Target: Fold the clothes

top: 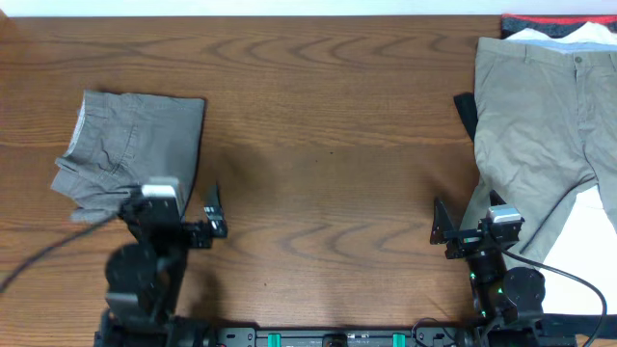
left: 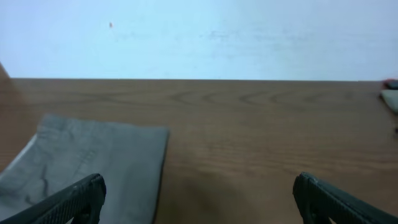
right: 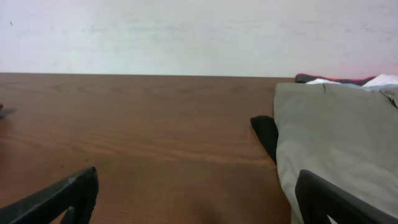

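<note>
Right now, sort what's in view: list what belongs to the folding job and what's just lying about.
Job: grey shorts; khaki trousers; white garment; red-black garment.
Lying about: black item poking out at the trousers' left edge, unclear what it is.

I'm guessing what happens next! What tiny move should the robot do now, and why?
Probably the open, empty left claw should draw back to its rest pose. The wrinkled grey cotton shorts already lie compactly folded on the left, while the trousers lie spread out, unfolded.
</note>
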`<state>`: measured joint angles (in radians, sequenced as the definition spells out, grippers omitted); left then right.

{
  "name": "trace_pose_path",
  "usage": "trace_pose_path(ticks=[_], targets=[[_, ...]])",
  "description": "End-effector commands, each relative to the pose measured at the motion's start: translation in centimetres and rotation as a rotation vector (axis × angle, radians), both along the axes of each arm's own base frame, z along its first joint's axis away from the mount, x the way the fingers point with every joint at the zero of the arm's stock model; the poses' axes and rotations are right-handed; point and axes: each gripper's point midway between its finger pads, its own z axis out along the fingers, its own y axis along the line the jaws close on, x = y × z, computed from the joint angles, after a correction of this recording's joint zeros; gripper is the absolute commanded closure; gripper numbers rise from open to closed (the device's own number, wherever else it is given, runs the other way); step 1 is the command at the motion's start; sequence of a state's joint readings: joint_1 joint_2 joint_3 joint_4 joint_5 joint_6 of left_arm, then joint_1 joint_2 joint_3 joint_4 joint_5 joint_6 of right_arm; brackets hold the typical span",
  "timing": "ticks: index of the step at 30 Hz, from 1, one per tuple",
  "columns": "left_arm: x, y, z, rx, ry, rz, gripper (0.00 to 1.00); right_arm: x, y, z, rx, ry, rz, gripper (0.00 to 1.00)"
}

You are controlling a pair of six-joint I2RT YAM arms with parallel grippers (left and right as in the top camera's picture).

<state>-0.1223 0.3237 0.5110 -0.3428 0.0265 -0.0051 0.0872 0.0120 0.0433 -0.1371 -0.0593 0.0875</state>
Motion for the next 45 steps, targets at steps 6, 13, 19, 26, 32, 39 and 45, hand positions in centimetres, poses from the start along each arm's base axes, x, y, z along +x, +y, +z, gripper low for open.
trace_pose_path(ticks=[6,13,19,26,32,39,45], targets=[[-1.7,-0.7,-4.1,-0.008,-0.075,-0.050,0.02,0.0,-0.1,-0.2,0.012,0.002,-0.004,0.01],[-0.8,-0.8,-5.9,-0.012,-0.113,-0.049,0.02,0.0,-0.1,-0.2,0.012,0.002,-0.005,0.01],[0.1,-0.6,-7.8,-0.012,-0.131,-0.032,0.02,0.0,-0.1,-0.2,0.012,0.002,-0.005,0.01],[0.6,0.2,-10.5,-0.012,-0.092,0.007,0.02,0.0,-0.1,-0.2,0.012,0.002,-0.005,0.01],[0.6,0.2,-10.5,-0.012,-0.091,0.007,0.02,0.0,-0.1,-0.2,0.012,0.002,-0.005,0.01],[0.6,0.2,-10.6,-0.012,-0.089,0.007,0.02,0.0,-0.1,-0.2,0.012,0.003,-0.004,0.01],[0.6,0.2,-10.6,-0.012,-0.089,0.007,0.02,0.0,-0.1,-0.3,0.012,0.007,-0.004,0.01]])
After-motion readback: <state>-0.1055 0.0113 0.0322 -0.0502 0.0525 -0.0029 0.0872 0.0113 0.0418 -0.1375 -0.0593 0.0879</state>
